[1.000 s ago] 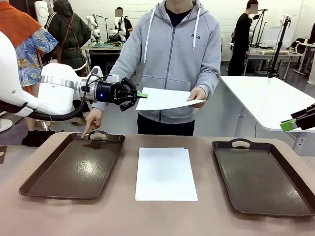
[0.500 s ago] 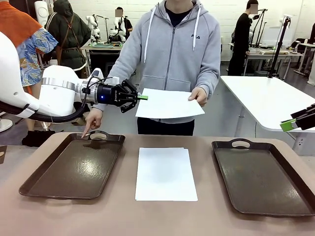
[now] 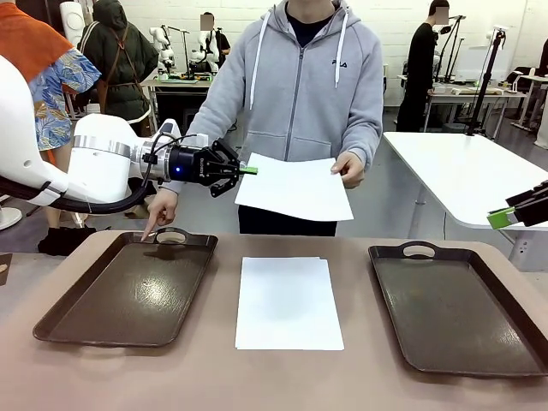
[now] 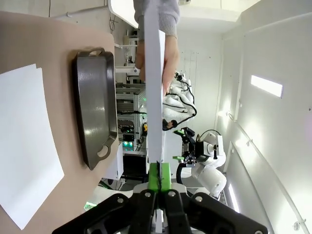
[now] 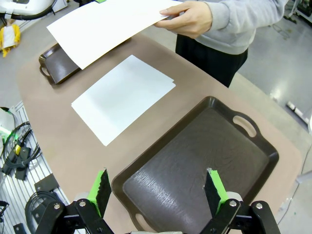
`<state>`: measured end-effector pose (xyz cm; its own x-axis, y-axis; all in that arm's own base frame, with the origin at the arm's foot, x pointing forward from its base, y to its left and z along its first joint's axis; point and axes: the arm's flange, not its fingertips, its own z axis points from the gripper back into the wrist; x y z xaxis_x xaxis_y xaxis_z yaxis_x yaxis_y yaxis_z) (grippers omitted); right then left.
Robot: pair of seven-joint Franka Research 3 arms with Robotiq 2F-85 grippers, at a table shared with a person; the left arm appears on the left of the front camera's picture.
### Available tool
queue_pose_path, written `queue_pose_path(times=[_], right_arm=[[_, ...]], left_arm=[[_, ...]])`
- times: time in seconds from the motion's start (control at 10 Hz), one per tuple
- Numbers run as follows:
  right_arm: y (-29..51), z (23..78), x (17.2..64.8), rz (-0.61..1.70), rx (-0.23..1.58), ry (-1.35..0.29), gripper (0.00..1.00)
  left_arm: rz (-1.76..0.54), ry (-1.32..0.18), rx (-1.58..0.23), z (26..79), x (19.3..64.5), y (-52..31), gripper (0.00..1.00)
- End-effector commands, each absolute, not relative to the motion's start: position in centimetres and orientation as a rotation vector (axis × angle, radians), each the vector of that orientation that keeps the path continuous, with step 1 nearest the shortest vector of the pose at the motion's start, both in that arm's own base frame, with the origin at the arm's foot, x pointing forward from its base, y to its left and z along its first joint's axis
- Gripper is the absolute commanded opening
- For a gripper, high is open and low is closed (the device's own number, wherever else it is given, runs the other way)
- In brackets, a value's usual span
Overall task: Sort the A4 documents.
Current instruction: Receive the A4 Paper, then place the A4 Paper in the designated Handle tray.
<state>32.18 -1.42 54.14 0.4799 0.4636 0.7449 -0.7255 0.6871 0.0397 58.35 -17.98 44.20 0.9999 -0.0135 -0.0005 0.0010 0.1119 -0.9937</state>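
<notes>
Held sheet (image 3: 295,188): plain white, blank, in air. One corner gripped by person's hand (image 3: 349,167), thumb on top. Opposite edge pinched between closed green pads of left gripper (image 3: 248,169). Sheet spans between the two, tilted, near edge drooping below hand level. Edge-on in left wrist view (image 4: 154,87).

Stack (image 3: 287,301): white, blank, at least two sheets. Lies flat on tabletop (image 3: 214,377), well below hand and nearer robot. Upper sheet slightly offset, sliver of lower one showing at far edge.
</notes>
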Motion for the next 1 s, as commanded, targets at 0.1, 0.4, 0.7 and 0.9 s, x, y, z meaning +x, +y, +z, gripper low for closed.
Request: queue_pose_path(times=[0.1,0.4,0.7,0.9], right_arm=[[-1.39,53.94,32.35,0.748,0.389,-0.777,1.00],[-1.39,53.94,32.35,0.748,0.389,-0.777,1.00],[-1.39,53.94,32.35,0.748,0.389,-0.777,1.00],[-1.39,53.94,32.35,0.748,0.389,-0.777,1.00]], left_arm=[[0.005,-0.004,-1.457,44.17,58.55,-17.82,0.00],[0.005,-0.004,-1.457,44.17,58.55,-17.82,0.00],[0.005,-0.004,-1.457,44.17,58.55,-17.82,0.00],[0.005,-0.004,-1.457,44.17,58.55,-17.82,0.00]])
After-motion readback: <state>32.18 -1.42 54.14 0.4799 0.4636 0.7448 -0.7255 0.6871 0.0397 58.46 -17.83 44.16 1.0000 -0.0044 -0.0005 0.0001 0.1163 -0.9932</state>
